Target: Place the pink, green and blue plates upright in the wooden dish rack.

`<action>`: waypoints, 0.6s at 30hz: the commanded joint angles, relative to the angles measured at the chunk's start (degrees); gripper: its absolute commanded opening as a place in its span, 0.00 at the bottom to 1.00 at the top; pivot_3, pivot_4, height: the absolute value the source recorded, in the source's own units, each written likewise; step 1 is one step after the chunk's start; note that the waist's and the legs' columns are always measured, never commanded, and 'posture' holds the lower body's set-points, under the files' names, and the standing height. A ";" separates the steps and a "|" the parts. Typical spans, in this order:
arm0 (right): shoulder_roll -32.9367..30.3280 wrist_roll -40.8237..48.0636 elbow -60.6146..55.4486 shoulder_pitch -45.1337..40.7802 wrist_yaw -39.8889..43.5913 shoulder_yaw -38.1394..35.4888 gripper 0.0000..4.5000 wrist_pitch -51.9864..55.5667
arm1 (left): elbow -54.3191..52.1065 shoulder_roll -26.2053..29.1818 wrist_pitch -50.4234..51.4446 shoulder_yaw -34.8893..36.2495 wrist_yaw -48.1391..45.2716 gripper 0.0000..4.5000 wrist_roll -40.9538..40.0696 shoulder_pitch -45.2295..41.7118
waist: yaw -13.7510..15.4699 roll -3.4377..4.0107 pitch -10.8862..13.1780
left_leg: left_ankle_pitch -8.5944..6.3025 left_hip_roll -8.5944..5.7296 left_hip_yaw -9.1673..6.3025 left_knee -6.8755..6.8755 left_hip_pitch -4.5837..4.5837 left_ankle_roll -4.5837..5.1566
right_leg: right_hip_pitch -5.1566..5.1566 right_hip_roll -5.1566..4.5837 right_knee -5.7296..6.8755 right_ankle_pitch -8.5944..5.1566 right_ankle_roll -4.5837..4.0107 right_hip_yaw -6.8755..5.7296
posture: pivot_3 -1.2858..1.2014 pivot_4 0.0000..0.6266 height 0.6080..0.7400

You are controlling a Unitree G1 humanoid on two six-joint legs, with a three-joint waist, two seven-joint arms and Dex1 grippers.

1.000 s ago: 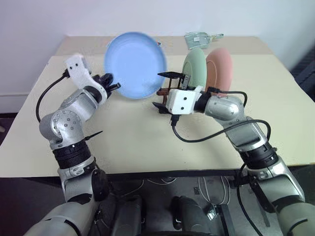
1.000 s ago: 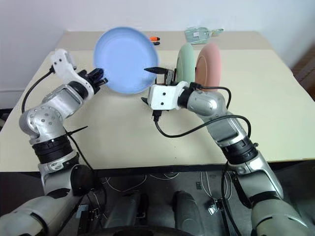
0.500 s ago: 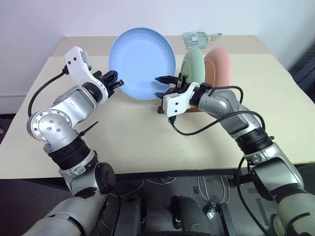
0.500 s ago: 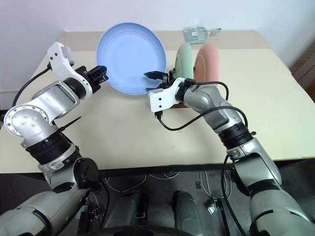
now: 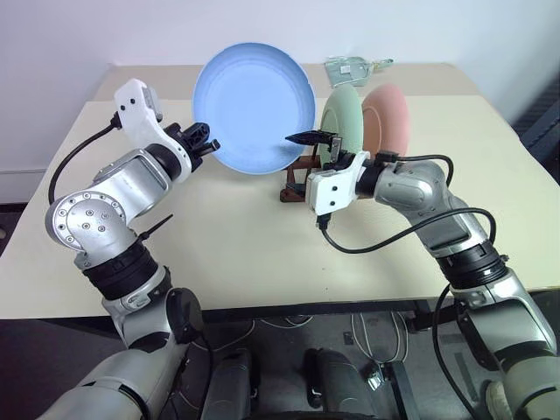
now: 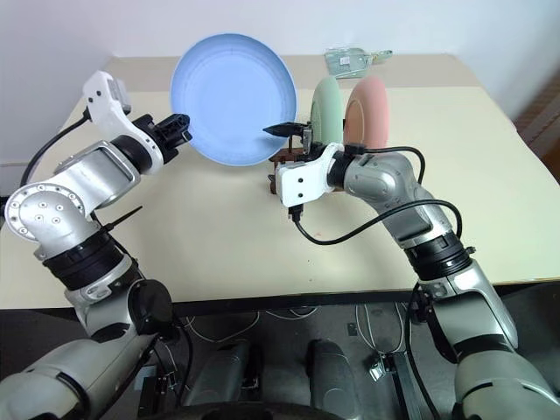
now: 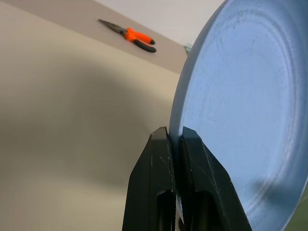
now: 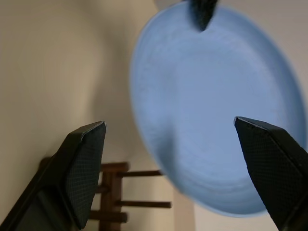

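The left end effector (image 7: 174, 139) is pressed together on the rim of the blue plate (image 5: 254, 108), holding it upright in the air above the tabletop (image 5: 236, 245). The right end effector (image 8: 180, 173) is spread wide with nothing between its fingers (image 8: 84, 166), just beside the plate's lower edge and in front of the wooden dish rack (image 5: 296, 184). The green plate (image 5: 343, 121) and pink plate (image 5: 389, 118) stand upright in the rack.

Beige table (image 5: 219, 254); orange-handled pliers (image 7: 130, 35) at far edge; clear packet (image 5: 350, 68), perhaps plastic, nearby.
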 commanded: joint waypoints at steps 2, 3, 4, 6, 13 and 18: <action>1.47 -5.25 1.99 -2.18 -5.26 0.70 0.99 -2.44 | -3.77 -1.57 1.23 0.36 1.39 0.00 -1.90 -1.82 | 0.06 0.00 0.00 | 0.00 0.00 0.00 0.00 0.00 0.00 | 0.00 -0.01 0.00 0.00 0.00 0.00 | 0.52 0.24 1.00; 1.52 -6.09 2.51 -2.32 -5.89 1.07 0.94 -3.20 | -4.27 -2.14 1.67 0.74 1.91 0.00 -2.15 -1.87 | 0.08 0.00 0.00 | 0.00 0.00 0.00 0.00 0.00 0.00 | 0.00 -0.01 0.00 0.00 0.00 0.00 | 0.52 0.24 1.00; 1.52 -6.97 2.97 -2.46 -6.63 1.36 0.87 -3.84 | -4.80 -2.57 2.10 0.98 2.33 0.00 -2.32 -1.85 | 0.08 0.00 0.00 | 0.00 -0.01 0.00 0.00 0.00 0.00 | 0.00 -0.01 -0.01 0.00 0.00 0.00 | 0.52 0.24 1.00; 1.67 -7.94 3.69 -2.67 -7.75 1.45 0.72 -4.53 | -5.66 -3.03 2.85 1.31 2.86 0.00 -2.40 -1.71 | 0.05 0.00 0.00 | 0.00 -0.01 0.00 0.00 0.00 -0.01 | 0.00 0.00 0.00 0.00 0.00 0.00 | 0.52 0.24 1.00; 1.80 -9.89 5.64 -3.61 -10.27 1.49 0.00 -7.18 | -6.87 -4.41 4.45 3.31 4.18 0.00 -2.73 -2.34 | 0.04 -0.01 0.03 | 0.02 0.00 -0.01 0.00 0.00 -0.03 | 0.01 0.04 -0.01 0.00 0.00 -0.01 | 0.52 0.24 1.00; 1.87 -10.46 5.31 -3.61 -10.92 1.38 0.00 -7.74 | -5.78 -5.42 0.80 6.20 4.55 0.07 -4.82 -4.11 | 0.05 -0.01 0.03 | 0.02 -0.01 -0.01 0.03 0.01 -0.03 | 0.02 0.04 0.00 0.00 0.00 0.00 | 0.52 0.24 1.00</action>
